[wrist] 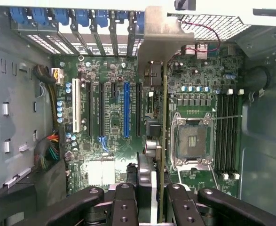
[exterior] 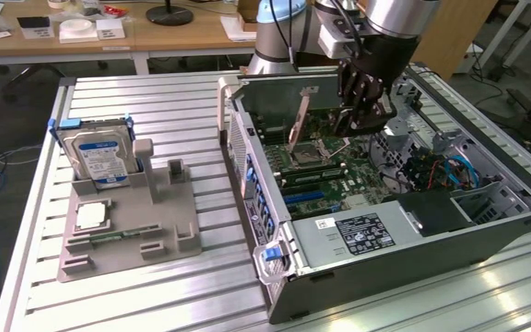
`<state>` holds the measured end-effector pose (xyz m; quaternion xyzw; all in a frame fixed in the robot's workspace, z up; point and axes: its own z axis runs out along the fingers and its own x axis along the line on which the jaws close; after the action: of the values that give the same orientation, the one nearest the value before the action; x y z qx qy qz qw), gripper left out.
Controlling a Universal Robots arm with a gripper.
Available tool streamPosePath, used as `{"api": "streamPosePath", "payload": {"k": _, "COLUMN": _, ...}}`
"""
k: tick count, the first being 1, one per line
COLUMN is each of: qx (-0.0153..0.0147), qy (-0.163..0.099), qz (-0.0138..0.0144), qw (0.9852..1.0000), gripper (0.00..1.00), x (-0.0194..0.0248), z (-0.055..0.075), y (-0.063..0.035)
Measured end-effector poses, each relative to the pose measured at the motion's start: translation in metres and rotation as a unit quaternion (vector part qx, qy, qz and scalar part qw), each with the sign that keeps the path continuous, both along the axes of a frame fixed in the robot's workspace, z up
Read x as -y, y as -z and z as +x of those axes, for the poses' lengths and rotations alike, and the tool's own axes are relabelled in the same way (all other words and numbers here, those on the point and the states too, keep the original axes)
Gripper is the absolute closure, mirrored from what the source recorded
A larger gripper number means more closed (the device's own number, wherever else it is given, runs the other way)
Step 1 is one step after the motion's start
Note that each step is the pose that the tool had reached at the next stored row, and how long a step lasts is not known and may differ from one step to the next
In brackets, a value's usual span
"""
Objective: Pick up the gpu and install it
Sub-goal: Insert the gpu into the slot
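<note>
- A silver ribbed aluminium table (exterior: 155, 117) carries everything. Behind it stand wooden desks (exterior: 182, 34) strewn with small boxes and papers.
- A dark grey computer case (exterior: 413, 270) lies open on its side on the exterior view's right half of the table. Inside are a green motherboard (wrist: 114, 122), a silver power supply with a black label (exterior: 358, 235) and a bundle of blue cables (exterior: 455, 173).
- The silver and pale blue robot arm (exterior: 284, 34) reaches down over the case's far end.
- A grey plastic fixture tray (exterior: 169, 207) sits at the exterior view's left. It holds an upright silver hard drive with a blue-white label (exterior: 99, 155), a square silver processor chip (exterior: 92, 216) and a narrow green memory stick (exterior: 118, 236).
- The black gripper (exterior: 358, 124) hangs inside the case opening, clenched on the gpu.
- The gpu (wrist: 164, 132), a thin green circuit card with a silver metal end bracket, is held on edge over the motherboard. It lies between the long blue expansion slot (wrist: 126, 110) and the empty processor socket (wrist: 192, 139), its bracket toward the row of blue clips (wrist: 81, 16). Whether its lower edge touches a slot cannot be told.
</note>
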<state>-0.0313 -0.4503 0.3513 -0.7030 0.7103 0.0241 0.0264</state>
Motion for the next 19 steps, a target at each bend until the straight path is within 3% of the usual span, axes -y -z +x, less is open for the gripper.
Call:
{"api": "streamPosePath", "payload": {"k": 2, "qx": -0.0001, "qy": 0.000, "qz": -0.0066, "qw": 1.0000, "gripper": 0.72, "x": -0.0004, "z": 0.000, "y": 0.0010}}
{"api": "streamPosePath", "payload": {"k": 3, "qx": 0.0000, "qy": 0.000, "qz": -0.0075, "qw": 1.0000, "gripper": 0.72, "x": -0.0006, "z": 0.000, "y": 0.0018}}
{"api": "streamPosePath", "payload": {"k": 7, "qx": 0.0000, "qy": 0.000, "qz": -0.0075, "qw": 1.0000, "gripper": 0.72, "x": -0.0007, "z": -0.002, "y": 0.0032}}
{"api": "streamPosePath", "payload": {"k": 19, "qx": 0.0000, "qy": 0.000, "qz": -0.0075, "qw": 1.0000, "gripper": 0.72, "x": -0.0011, "z": -0.017, "y": 0.0245}}
